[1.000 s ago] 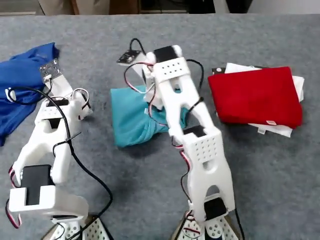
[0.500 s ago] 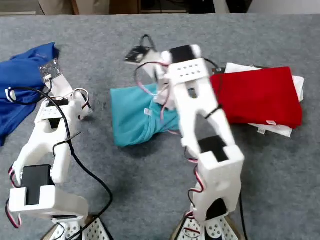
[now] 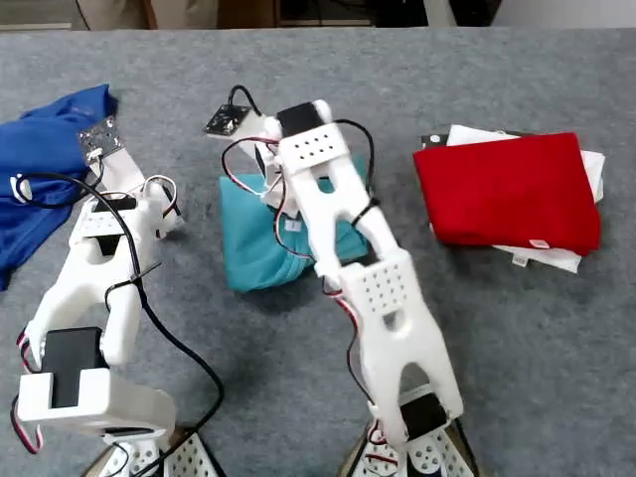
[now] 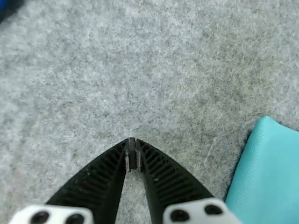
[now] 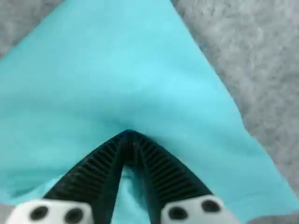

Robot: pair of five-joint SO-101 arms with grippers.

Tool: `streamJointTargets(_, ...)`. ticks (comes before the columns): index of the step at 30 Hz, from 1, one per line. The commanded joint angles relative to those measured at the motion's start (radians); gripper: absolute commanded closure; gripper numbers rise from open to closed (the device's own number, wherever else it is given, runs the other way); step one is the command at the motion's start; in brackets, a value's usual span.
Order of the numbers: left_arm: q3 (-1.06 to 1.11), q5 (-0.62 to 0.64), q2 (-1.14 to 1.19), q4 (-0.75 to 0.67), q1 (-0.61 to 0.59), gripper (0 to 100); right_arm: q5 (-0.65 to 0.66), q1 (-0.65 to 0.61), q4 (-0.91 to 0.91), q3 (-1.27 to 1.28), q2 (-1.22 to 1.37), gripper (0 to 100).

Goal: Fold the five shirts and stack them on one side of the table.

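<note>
Centre of the high view, on the grey felt-covered table (image 3: 556, 378): a roughly folded teal cotton shirt (image 3: 253, 248), partly under the right arm. Right gripper (image 5: 130, 140) with its black ribbed fingers pressed together, tips down on the teal cloth; cannot tell whether any fabric is caught between them. Far left edge: a crumpled royal-blue shirt (image 3: 45, 159), unfolded. Right side: a neatly folded red shirt (image 3: 507, 189) stacked on a folded white shirt (image 3: 556, 260). Left gripper (image 4: 131, 158) pressed together too, pinching nothing, over bare grey felt, with a teal corner just beside it at the lower right of its wrist view.
</note>
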Motion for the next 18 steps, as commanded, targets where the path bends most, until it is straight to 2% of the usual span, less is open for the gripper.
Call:
streamJointTargets(1, -0.049, 0.009, -0.002, 0.0, -0.002, 98, -0.012, 0.058, 0.058, -0.157, 0.039, 99.6)
streamJointTargets(6, -0.049, 0.009, -0.002, -0.002, -0.002, 98, -0.008, 0.094, 0.057, -0.074, -0.045, 99.6)
streamJointTargets(11, -0.049, 0.009, -0.002, -0.002, -0.002, 98, 0.014, 0.12, 0.055, 0.143, -0.18, 99.6)
streamJointTargets(18, -0.049, 0.009, -0.002, -0.002, -0.002, 98, 0.041, 0.228, 0.055, 0.449, -0.406, 99.6)
